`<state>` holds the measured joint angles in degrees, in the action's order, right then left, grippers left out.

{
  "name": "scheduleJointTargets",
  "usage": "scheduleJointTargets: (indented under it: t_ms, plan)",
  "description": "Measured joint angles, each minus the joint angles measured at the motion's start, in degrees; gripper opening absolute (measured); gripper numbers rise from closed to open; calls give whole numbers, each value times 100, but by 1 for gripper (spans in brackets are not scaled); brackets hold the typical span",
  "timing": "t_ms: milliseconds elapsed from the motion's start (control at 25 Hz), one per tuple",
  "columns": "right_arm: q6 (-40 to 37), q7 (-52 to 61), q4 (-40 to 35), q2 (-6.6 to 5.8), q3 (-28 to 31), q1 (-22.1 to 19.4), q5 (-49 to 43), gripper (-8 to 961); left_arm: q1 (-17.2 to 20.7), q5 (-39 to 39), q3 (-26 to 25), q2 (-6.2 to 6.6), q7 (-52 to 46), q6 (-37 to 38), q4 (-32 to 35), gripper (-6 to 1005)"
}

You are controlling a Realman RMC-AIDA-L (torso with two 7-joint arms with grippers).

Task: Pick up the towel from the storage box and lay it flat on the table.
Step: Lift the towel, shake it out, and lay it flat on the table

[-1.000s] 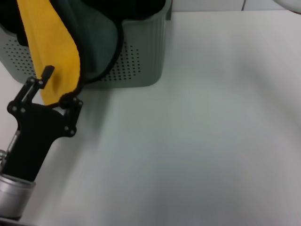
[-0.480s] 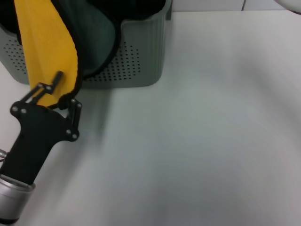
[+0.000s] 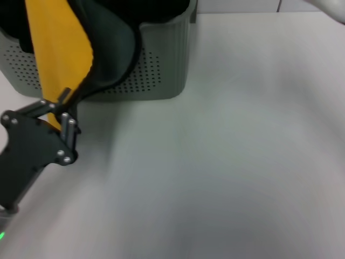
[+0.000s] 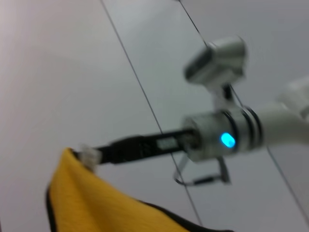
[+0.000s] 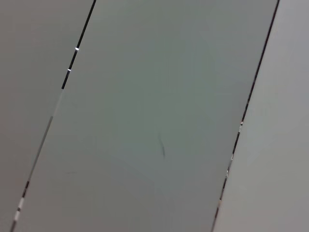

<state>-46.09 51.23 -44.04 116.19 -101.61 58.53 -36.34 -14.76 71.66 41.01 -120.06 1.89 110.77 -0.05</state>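
The towel [image 3: 59,51] hangs from the right gripper in front of the storage box [image 3: 161,65], yellow face outward beside its dark green-grey face. Just in front of the box, above the table [image 3: 242,162], the left gripper [image 3: 60,105] is closing on the towel's lower yellow edge with its narrowed fingers. The right gripper holds the towel's top corner.

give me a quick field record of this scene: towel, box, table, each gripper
towel: hangs from the right gripper in front of the storage box, yellow face out, dark face beside it
storage box: upright at the table's far left
table: white, bare before the box
left gripper: at the towel's lower hanging corner, fingers closing on it
right gripper: holding the towel up; arm at the far right edge
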Motion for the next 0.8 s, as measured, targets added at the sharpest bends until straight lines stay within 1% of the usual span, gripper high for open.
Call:
scheduleJointTargets:
  t_ms: [40, 80, 120, 160, 240, 280, 320, 360, 400, 480, 640, 760, 800]
  plan:
    - [-74, 6, -6, -1, 1, -80, -1, 38, 46, 2, 13, 5, -423, 48, 169, 43]
    - [-363, -3, -17, -9, 29, -281, -20, 38, 88, -4, 15, 14, -910, 97, 363, 16]
    - [-363, -3, -17, -9, 29, -281, -20, 38, 129, -15, 16, 35, -1445, 138, 570, 15]
    - [-565, -13, 6, -17, 66, -390, -42, 38, 165, -18, 17, 60, -1968, 174, 771, 14]
    - [-1296, -25, 194, -45, 315, -653, -108, 38, 161, -11, 21, 146, -2940, 256, 1054, 13]
    - [-1762, -12, 329, -57, 511, -805, -139, 38, 141, 9, 25, 181, -3264, 306, 1126, 12]
    - [-2109, 18, 408, -65, 674, -937, -167, 38, 116, 30, 30, 214, -3489, 369, 1180, 12]
    - [-2454, 73, 470, -74, 876, -1111, -208, 38, 116, 30, 30, 214, -3489, 369, 1180, 12]
    - [-2694, 125, 484, -85, 1007, -1256, -258, 38, 46, 112, 70, 312, -4207, 554, 1410, 11]
    - [-3140, 242, 454, -124, 1293, -1633, -392, 38, 12, 136, 141, 350, -4667, 602, 1639, 11]
    - [-4054, 470, 474, -263, 1723, -2233, -486, 38, -155, 15, 616, 449, -5720, 612, 2174, 10]
    - [-4494, 545, 481, -380, 1786, -2599, -496, 38, -297, -493, 1259, 543, -6494, 634, 2491, 10]
    - [-4625, 585, 481, -423, 1792, -2707, -508, 38, -329, -839, 1637, 578, -6801, 635, 2645, 10]
